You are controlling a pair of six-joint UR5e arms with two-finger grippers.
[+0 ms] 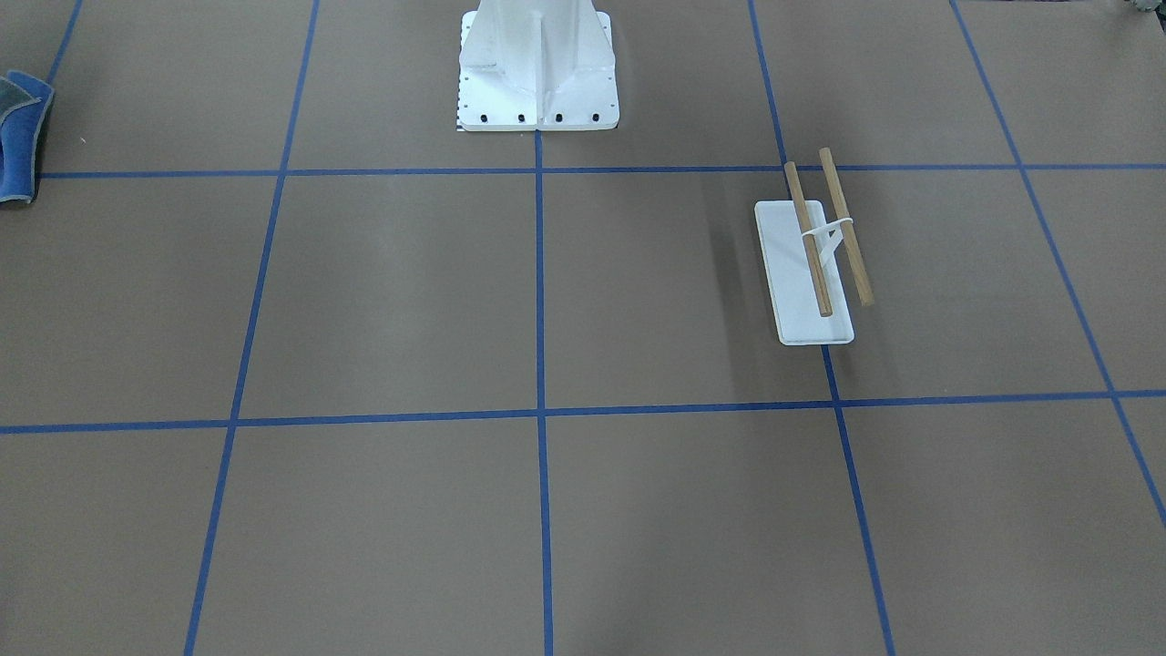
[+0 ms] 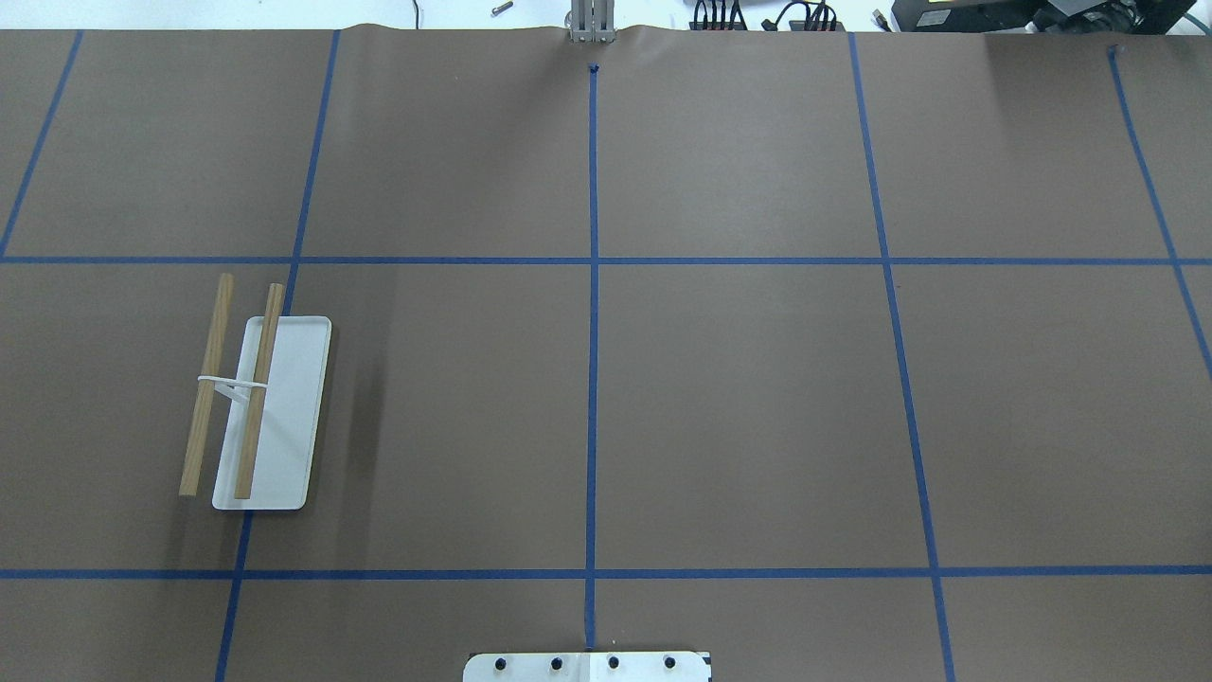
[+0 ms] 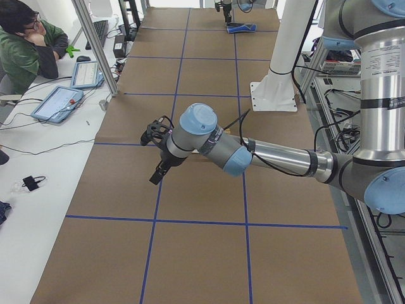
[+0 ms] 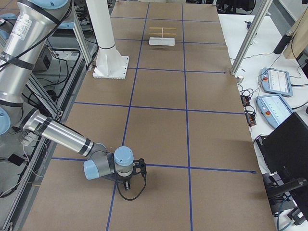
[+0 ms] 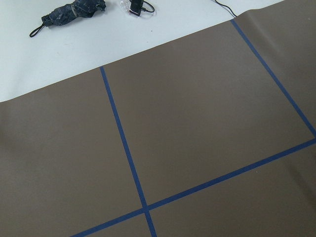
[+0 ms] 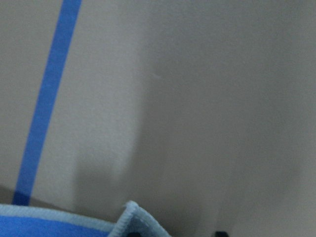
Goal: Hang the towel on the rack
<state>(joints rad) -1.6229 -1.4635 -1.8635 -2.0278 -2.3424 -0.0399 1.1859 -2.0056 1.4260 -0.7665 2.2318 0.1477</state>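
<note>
Two arms of mine are out over the brown-papered table, which blue tape lines rule into squares. My white pedestal stands at its near edge. My left arm stretches high above the paper. My right arm is bent down at the far right end.

The rack, a flat white base carrying two parallel wooden dowels, stands upright on the left half of the table. The towel lies on the paper at the table's right end, well apart from the rack. It is mostly blue side up with some grey showing, and my right wrist camera catches its pale stitched edge.

My left gripper hangs angled downward above the paper, and my right gripper hangs just beside the towel. I cannot tell whether the left one is parted or closed, but the right one is parted.
</note>
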